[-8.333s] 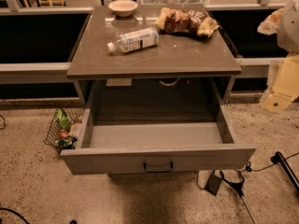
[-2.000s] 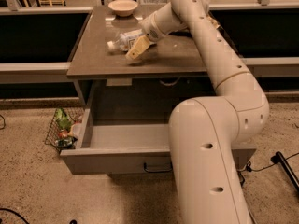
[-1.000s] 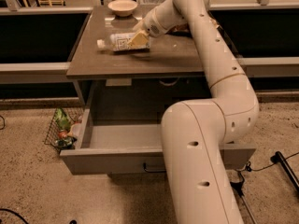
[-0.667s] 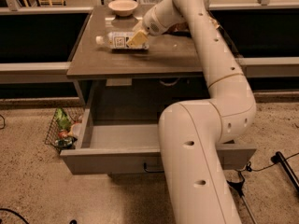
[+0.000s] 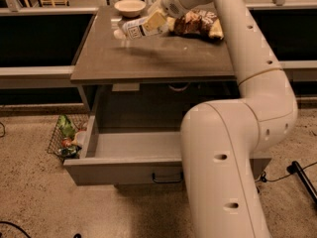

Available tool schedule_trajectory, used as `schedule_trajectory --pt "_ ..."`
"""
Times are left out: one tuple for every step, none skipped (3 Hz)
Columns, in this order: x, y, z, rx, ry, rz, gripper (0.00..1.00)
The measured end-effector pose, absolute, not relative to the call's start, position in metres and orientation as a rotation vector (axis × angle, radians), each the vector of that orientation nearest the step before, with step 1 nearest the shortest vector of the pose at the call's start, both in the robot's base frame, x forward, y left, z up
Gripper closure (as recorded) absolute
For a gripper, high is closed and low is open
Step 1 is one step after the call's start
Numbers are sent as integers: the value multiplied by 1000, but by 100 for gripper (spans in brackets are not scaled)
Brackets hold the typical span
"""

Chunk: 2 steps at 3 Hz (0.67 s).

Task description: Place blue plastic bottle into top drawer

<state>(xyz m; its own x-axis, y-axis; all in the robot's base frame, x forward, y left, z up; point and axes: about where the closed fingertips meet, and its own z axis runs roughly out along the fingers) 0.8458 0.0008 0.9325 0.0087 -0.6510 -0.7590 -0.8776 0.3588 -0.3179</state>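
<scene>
Pale blue plastic bottle hangs sideways in claw.

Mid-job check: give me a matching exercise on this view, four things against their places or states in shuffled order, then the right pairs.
Things:
1. blue plastic bottle
2. top drawer
3. bowl
4. snack bags

Places or states:
A. pulled open below the tabletop
B. standing at the tabletop's far edge
C. held in the gripper, over the tabletop
D. lying on the tabletop beside the arm

Pairs: 1-C, 2-A, 3-B, 4-D
</scene>
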Motion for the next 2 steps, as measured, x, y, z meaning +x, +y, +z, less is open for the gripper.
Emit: schedule_trajectory --pt "840 15 918 -1340 1690 408 100" --pt "840 15 917 -1340 1690 409 100"
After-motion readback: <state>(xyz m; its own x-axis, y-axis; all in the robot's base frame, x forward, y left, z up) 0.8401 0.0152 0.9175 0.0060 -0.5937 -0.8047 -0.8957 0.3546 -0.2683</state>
